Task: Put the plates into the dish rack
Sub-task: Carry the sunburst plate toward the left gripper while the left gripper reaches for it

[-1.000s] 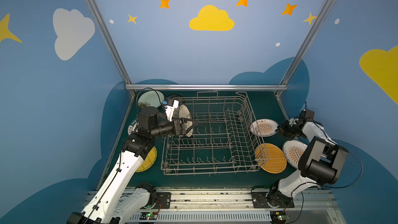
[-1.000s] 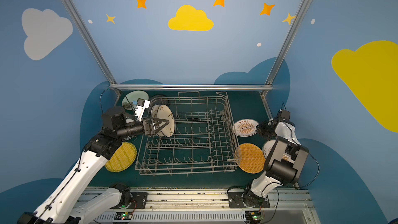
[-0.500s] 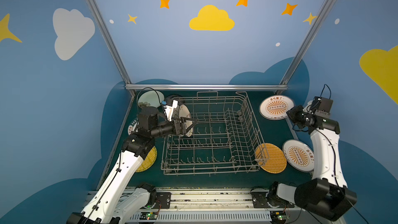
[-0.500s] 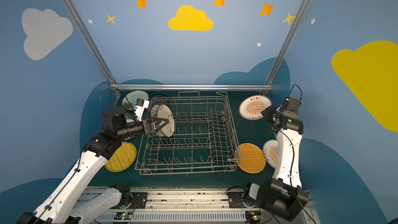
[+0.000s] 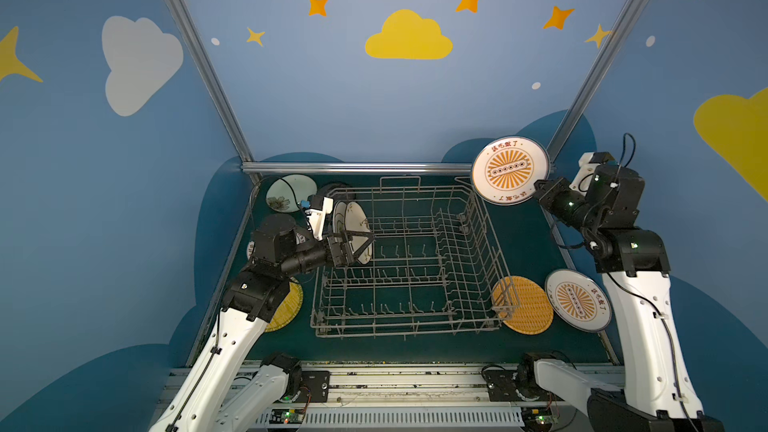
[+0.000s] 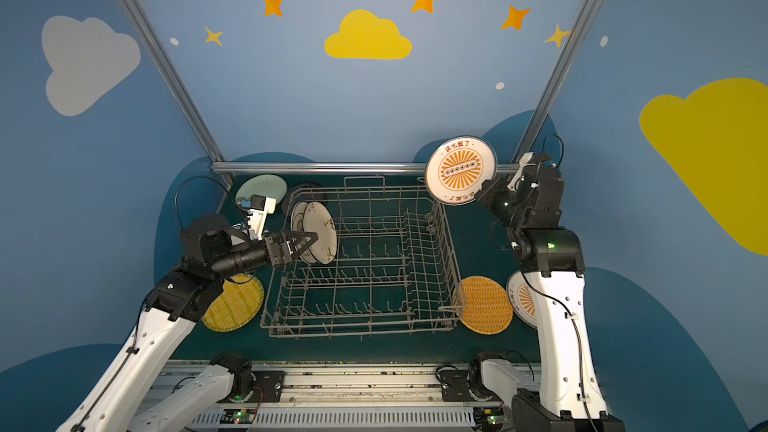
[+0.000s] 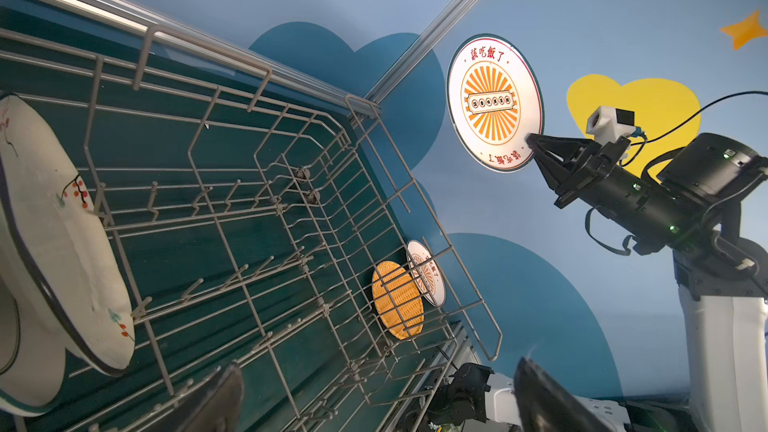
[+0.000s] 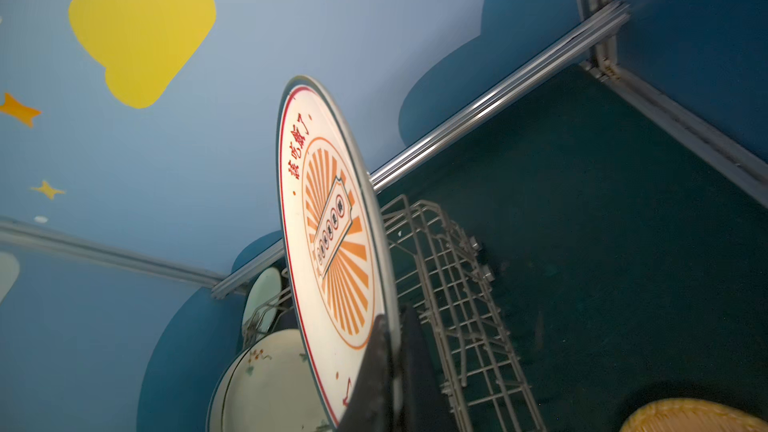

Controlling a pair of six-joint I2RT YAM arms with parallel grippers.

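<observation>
**Two racked, most yet to go**

Two white dark-rimmed plates stand in the dish rack, at its far-left tines. Right fingers clamp a sunburst plate raised near its far-right corner. Left fingers gape empty. A yellow woven plate and at least four more lie on the counter.

The plate in the right tool is white with an orange sunburst, red lettering round the rim and a thin dark edge. Below that tool lie a yellow woven-pattern plate and a second sunburst plate. The dish rack is grey wire. Beside the left tool, the cream plates carry dark rims and small red berry sprigs. The desk is dark teal.
</observation>
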